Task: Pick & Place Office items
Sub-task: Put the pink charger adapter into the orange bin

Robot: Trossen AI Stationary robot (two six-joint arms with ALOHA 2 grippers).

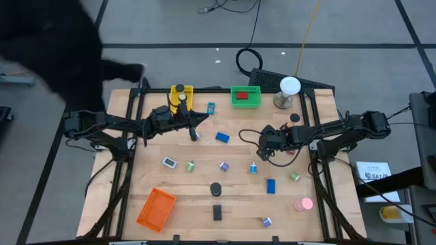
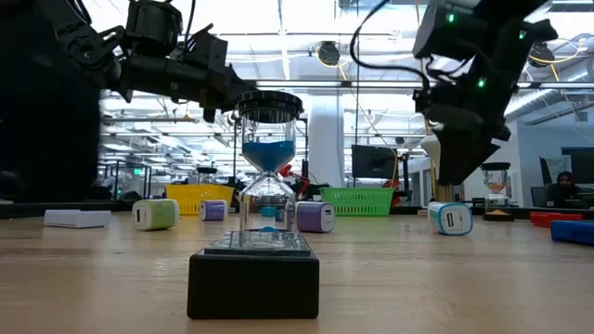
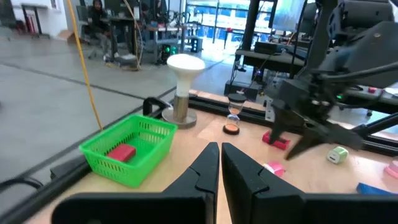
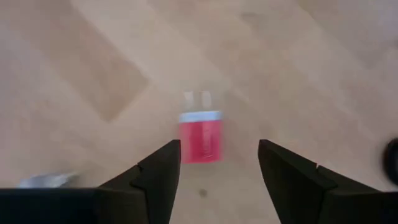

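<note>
1. Nearest the front edge of the table (image 1: 136, 170) lie a black block (image 1: 217, 212) and a purple-and-white piece (image 1: 266, 222), with my orange basket (image 1: 156, 208) to their left and a pink round piece (image 1: 304, 203) to their right.
2. Farther in sit a black disc (image 1: 216, 188), a blue block (image 1: 271, 185) and a row of small USB charger plugs across the middle.
3. My right claw (image 4: 217, 163) hangs over the right half of the table, its fingers (image 4: 158, 171) spread wide and gripping nothing.
4. A red block (image 4: 200, 138) with a white end lies flat on the wood just beyond my fingertips, in line with the gap between them and apart from both fingers.
5. In the high view my right claw (image 1: 267, 141) stands left of a red piece, and I cannot tell there how far apart they are.
6. My left claw (image 3: 219, 163) is closed tight with nothing between its fingers, held over the far left part of the table beside the yellow basket (image 1: 181, 96).
7. Farthest off, the green basket (image 1: 246, 96) holds a red block, with a white ball on a stand (image 1: 289, 89) to its right.
</note>
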